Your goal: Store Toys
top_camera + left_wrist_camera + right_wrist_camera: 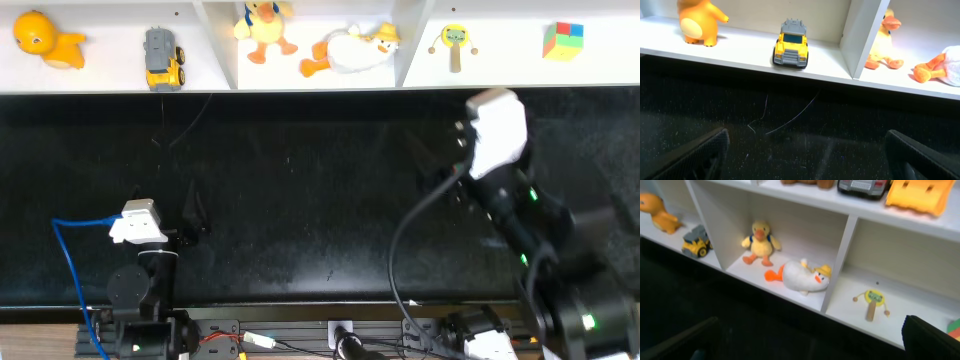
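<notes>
1. Shelf (500, 72): every toy seen sits in its bays; task judged done
2. Left gripper (806, 135), right gripper (810, 325): both spread wide, holding nothing, above the table (320, 180)
3. Truck (790, 44), rattle (871, 302), cube (563, 41): stored; pull arms back level so nothing gets nudged off

A black, faintly speckled work surface (300, 200) spans the table. Thin pale scratches (790, 117) curve across it towards its far edge. A blue cable (85, 220) loops over its left part and bends down to the near edge. Along that edge runs a black rail (300, 325) with loose wires, among them a yellow-tipped white connector (258, 341). A strip of brown wood (35, 340) shows at the left corner.
</notes>
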You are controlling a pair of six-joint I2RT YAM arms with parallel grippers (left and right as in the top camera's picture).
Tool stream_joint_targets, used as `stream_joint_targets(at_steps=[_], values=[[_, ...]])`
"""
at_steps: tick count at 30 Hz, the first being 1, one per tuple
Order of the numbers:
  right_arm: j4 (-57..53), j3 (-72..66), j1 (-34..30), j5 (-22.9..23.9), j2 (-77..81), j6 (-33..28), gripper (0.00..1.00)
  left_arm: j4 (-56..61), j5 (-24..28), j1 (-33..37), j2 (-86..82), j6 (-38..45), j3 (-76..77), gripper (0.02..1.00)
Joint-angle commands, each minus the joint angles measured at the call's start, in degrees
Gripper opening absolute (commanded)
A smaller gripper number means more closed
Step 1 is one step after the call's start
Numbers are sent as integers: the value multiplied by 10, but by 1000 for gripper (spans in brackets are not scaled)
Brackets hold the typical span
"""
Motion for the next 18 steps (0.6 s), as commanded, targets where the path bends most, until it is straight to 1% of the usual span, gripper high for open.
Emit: stream_joint_targets(at_steps=[1, 6, 9, 15, 18], values=[[-15, 4, -1, 3, -46, -2, 996, -1, 1, -3, -6, 4, -3, 998], [-38, -10, -1, 3, -99, -6, 993, -1, 1, -3, -6, 4, -3, 998], [-22, -72, -1, 3, -140, 9, 996, -1, 1, -3, -6, 4, -3, 998], [159, -298, -1, 3, -263, 128, 996, -1, 1, -3, -6, 4, -3, 998], [237, -402, -1, 3, -325, 156, 996, -1, 1, -3, -6, 4, -3, 998]])
